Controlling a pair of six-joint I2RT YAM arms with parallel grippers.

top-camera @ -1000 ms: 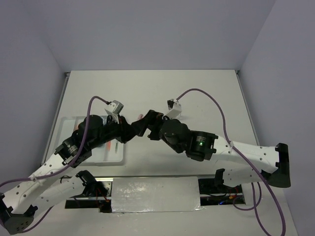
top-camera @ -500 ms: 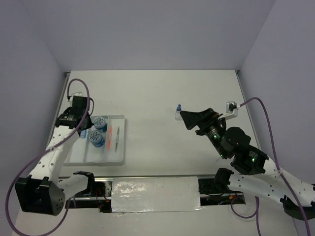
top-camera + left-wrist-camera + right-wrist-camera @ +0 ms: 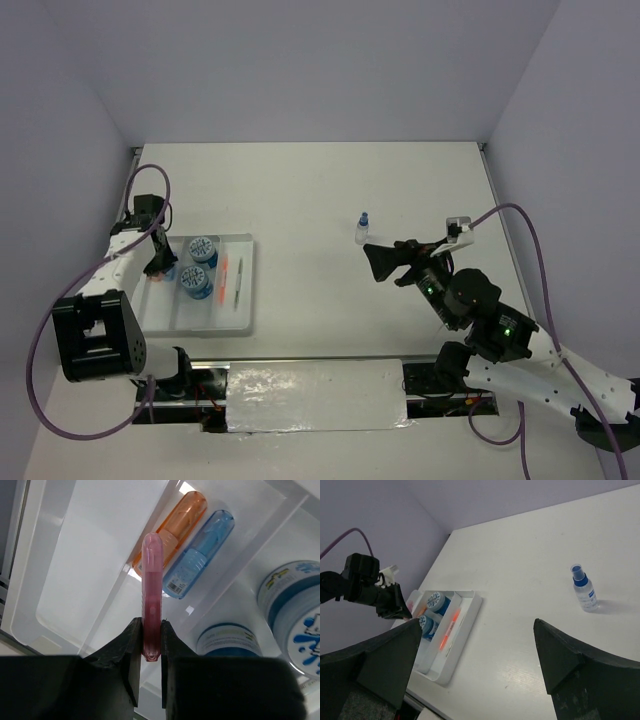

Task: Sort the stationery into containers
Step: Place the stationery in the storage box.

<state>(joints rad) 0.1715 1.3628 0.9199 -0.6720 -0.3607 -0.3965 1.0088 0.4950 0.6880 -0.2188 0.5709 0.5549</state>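
Note:
My left gripper (image 3: 150,630) is shut on a short pink marker (image 3: 151,590), held upright above the white divided tray (image 3: 75,580). In the top view this gripper (image 3: 160,255) hangs over the tray's (image 3: 165,315) left end. A short orange marker (image 3: 172,530) and a blue marker (image 3: 200,552) lie side by side in one compartment. Two blue-and-white pots (image 3: 203,247) (image 3: 196,282) stand in the middle compartment. An orange pen (image 3: 225,272) and a thin green pen (image 3: 238,282) lie at the right. My right gripper (image 3: 378,258) is open and empty, just near of the clear blue-capped bottle (image 3: 363,229).
The bottle (image 3: 583,587) stands upright alone on the white table, well right of the tray (image 3: 470,611). Purple walls close the table at the back and both sides. Purple cables loop from both arms.
Both arms have left the table's middle. My left gripper has moved to the tray's left end with the pink marker. My right gripper has drawn back to the right and stands open.

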